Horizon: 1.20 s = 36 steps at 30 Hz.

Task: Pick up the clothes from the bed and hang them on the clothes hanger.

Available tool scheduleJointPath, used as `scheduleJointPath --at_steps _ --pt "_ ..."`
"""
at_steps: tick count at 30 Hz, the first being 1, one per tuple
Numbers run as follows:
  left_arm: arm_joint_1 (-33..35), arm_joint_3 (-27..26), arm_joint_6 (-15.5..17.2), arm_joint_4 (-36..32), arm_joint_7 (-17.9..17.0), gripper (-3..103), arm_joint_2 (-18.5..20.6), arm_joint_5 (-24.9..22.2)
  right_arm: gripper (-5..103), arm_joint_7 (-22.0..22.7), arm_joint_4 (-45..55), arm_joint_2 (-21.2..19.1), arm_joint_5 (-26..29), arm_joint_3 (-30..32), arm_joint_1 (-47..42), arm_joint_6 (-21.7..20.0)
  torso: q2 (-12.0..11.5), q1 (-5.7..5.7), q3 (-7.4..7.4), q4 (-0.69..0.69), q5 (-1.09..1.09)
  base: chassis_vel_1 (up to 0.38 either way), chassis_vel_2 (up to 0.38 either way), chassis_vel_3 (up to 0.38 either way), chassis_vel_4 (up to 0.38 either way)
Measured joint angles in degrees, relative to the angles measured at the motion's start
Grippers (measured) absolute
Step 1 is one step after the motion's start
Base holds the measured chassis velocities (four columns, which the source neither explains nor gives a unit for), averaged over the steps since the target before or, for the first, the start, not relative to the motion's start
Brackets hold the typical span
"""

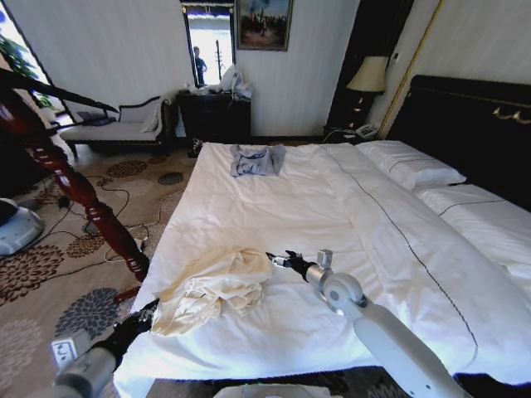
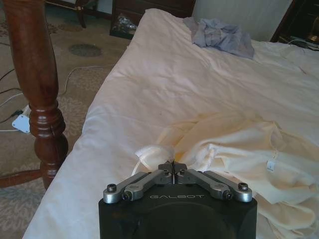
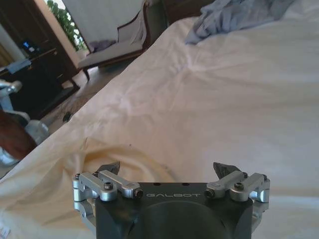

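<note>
White bed (image 1: pixel 274 224), crumpled cream clothes (image 1: pixel 214 288), grey-blue garment (image 1: pixel 256 159), pillows (image 1: pixel 411 164)

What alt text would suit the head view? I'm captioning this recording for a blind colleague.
A crumpled cream garment lies near the foot corner of a white bed, with the right gripper open just beside it and the left gripper at the bed's edge by the garment's other side. A small grey-blue garment lies farther up the bed.

The cream clothes (image 1: pixel 214 288) lie crumpled (soft, wrinkly) near the near-left corner of the white bed (image 1: pixel 282 207).
</note>
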Motion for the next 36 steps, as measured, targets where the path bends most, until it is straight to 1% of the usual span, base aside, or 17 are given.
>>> scheduleJointPath --at_steps 5,7,8,10,11,12,13,16,19,20,21,23,26,29,32,34,36 --pt "-0.74 0.01 0.12 0.00 -0.18 1 0.23 -0.28 103 -0.30 -1.61 -0.59 -0.25 -2.51 1.24 -0.35 0.00 0.00 -0.01 0.00 0.00 0.000 0.000 0.000 0.000" --pt "-1.35 0.24 0.24 -0.01 -0.33 1 0.30 -0.28 96 -0.35 -2.43 -0.38 -0.19 -2.97 1.47 -0.34 0.00 0.00 -0.01 -0.01 0.00 0.000 0.000 0.000 0.000" --pt "-1.35 0.24 0.24 -0.01 -0.33 1 0.30 -0.28 96 -0.35 -2.43 -0.38 -0.19 -2.97 1.47 -0.34 0.00 0.00 -0.01 -0.01 0.00 0.000 0.000 0.000 0.000" --pt "-2.40 0.56 0.52 -0.01 -0.79 1 0.31 -0.67 89 -0.37 -2.67 -0.04 0.27 -3.32 1.74 -0.47 0.00 0.00 -0.01 0.00 0.00 0.000 0.000 0.000 0.000" --pt "-2.57 0.62 0.57 -0.01 -0.89 1 0.32 -0.78 89 -0.37 -2.69 0.00 0.31 -3.40 1.79 -0.51 0.00 0.00 -0.01 0.00 0.00 0.000 0.000 0.000 0.000" --pt "-3.04 0.83 0.75 -0.01 -1.16 1 0.52 -1.11 84 -0.35 -2.80 0.19 0.43 -3.95 2.04 -0.78 0.00 0.00 -0.01 0.00 0.00 0.000 0.000 0.000 0.000" --pt "-3.04 0.83 0.75 -0.01 -1.16 1 0.52 -1.11 84 -0.35 -2.80 0.19 0.43 -3.95 2.04 -0.78 0.00 0.00 -0.01 0.00 0.00 0.000 0.000 0.000 0.000" --pt "-3.46 1.10 0.90 -0.14 -1.36 1 0.94 -1.32 68 -0.20 -3.12 0.45 0.60 -4.54 2.15 -1.07 0.00 0.00 -0.01 0.00 0.00 0.000 0.000 0.000 0.000" --pt "-3.54 1.11 0.92 -0.15 -1.42 1 1.01 -1.43 62 -0.12 -3.14 0.44 0.81 -4.53 1.86 -1.18 0.00 0.00 -0.01 0.00 0.00 0.000 0.000 0.000 0.000" --pt "-3.54 1.09 0.92 -0.15 -1.44 1 1.02 -1.54 51 -0.11 -3.14 0.34 0.85 -4.50 1.64 -1.20 0.00 0.00 -0.01 0.00 0.01 0.000 0.000 0.000 0.000" --pt "-3.54 1.07 0.92 -0.12 -1.44 1 1.01 -1.61 51 -0.11 -3.12 0.27 0.85 -4.49 1.51 -1.20 0.00 -0.01 -0.01 0.00 0.00 0.000 0.000 0.000 0.000" --pt "-3.54 1.06 0.92 -0.05 -1.44 1 1.00 -1.64 46 -0.11 -3.04 0.21 0.87 -4.48 1.43 -1.21 0.00 -0.01 -0.01 0.00 0.00 0.000 0.000 0.000 0.000" --pt "-3.70 1.16 0.92 0.03 -1.49 1 0.91 -1.66 30 -0.11 -2.62 0.16 0.94 -4.51 1.30 -1.23 0.00 -0.01 -0.01 0.00 0.00 0.000 0.000 0.000 0.000" --pt "-4.04 1.19 0.93 0.10 -1.50 1 0.87 -1.67 24 -0.15 -2.40 0.14 0.90 -4.54 1.21 -1.23 0.00 -0.01 -0.01 0.00 0.00 0.000 0.000 0.000 0.000" --pt "-5.64 0.65 0.98 0.68 -1.78 1 0.98 -2.76 8 -0.15 -2.00 0.31 0.87 -4.57 1.12 -1.06 0.00 -0.01 -0.01 0.00 0.00 0.000 0.000 0.000 0.000" --pt "-6.05 0.57 1.05 0.73 -1.95 1 1.03 -3.15 8 -0.17 -1.90 0.33 0.89 -4.67 1.14 -1.04 0.00 -0.01 -0.01 0.00 0.00 0.000 0.000 0.000 0.000" --pt "-7.08 0.66 1.31 0.73 -2.39 1 1.14 -3.96 2 -0.22 -1.69 0.38 0.92 -5.04 1.23 -1.01 0.00 -0.01 -0.01 0.00 0.00 0.000 0.000 0.000 0.000"
